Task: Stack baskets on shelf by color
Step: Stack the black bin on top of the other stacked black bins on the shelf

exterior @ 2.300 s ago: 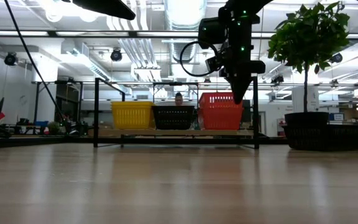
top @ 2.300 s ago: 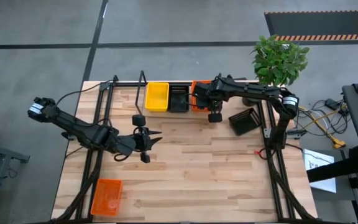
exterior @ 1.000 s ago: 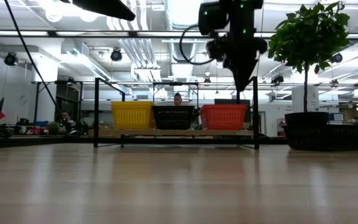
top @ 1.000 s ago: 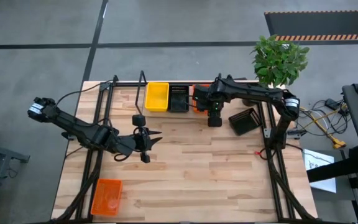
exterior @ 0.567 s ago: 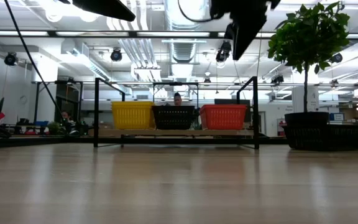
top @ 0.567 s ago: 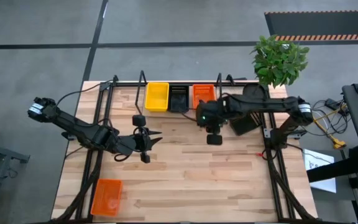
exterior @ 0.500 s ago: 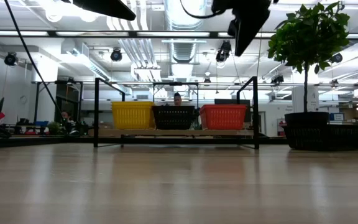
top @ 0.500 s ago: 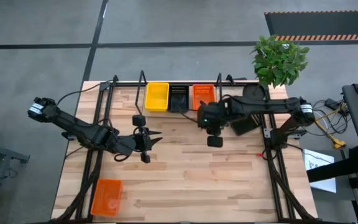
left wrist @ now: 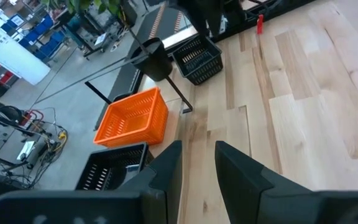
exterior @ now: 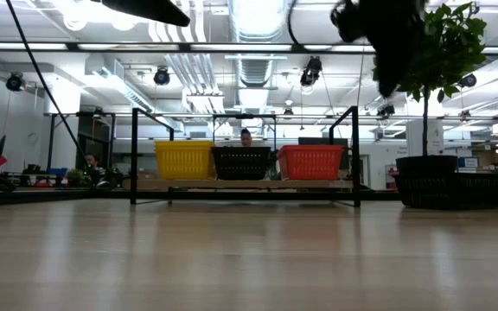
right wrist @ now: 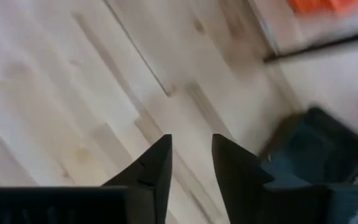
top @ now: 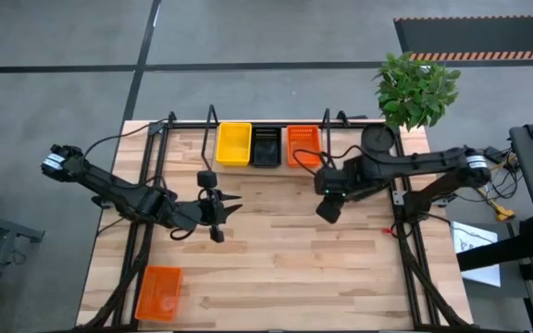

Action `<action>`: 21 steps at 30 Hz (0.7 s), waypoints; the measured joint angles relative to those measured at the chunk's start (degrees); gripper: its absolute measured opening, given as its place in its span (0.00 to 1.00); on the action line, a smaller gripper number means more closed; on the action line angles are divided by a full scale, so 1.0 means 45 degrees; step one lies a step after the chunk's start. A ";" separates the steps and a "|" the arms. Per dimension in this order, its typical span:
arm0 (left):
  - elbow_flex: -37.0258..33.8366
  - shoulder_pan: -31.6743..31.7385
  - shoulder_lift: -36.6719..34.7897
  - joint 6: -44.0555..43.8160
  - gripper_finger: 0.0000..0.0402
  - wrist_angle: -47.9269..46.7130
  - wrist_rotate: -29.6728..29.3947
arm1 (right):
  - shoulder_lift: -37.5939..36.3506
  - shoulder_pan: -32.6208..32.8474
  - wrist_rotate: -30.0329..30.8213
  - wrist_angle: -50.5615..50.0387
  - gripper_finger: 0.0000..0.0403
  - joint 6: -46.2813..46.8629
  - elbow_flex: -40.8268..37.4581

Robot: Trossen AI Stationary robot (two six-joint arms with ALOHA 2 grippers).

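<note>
Baskets (top: 266, 145) on pale wood table (top: 276, 268)

I see a potted plant (top: 416, 90) at the worktop's (top: 276, 250) far right corner; a person (exterior: 246, 137) stands behind the worktop.

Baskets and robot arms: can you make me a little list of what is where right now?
shelf: at the table's far edge
on shelf: yellow basket, black basket, orange basket, side by side
loose black basket: on the table near the right arm
loose orange basket: near left corner
right tool: open, empty, above the table
left tool: open, empty, mid-table
</note>
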 joint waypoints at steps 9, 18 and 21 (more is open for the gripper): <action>-0.0005 0.0002 0.0000 0.0072 0.20 0.0087 0.0005 | -0.0581 -0.0034 0.0516 0.0033 0.33 0.2689 -0.3212; 0.0000 0.0002 0.0000 0.0291 0.20 0.0330 0.0005 | -0.0571 -0.0297 0.1857 0.0223 0.36 0.3386 -0.4922; 0.0000 0.0002 0.0000 0.0291 0.20 0.0340 0.0005 | -0.0571 -0.0316 0.2165 0.0738 0.36 0.3382 -0.5258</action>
